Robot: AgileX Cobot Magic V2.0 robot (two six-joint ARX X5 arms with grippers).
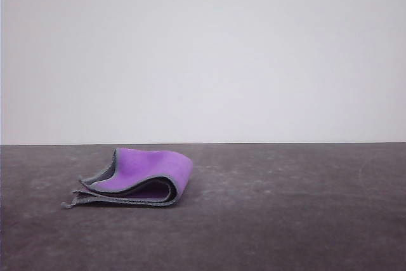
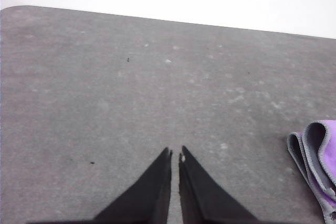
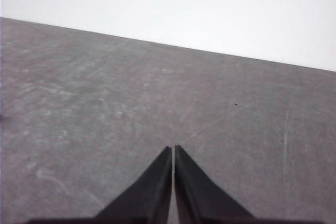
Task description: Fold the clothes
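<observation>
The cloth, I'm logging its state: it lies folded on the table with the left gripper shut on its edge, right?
Not quite. The cloth does lie folded on the table, but the left gripper holds nothing. The left wrist view shows its fingers closed together over bare table, with the cloth off to one side and apart from them.
</observation>
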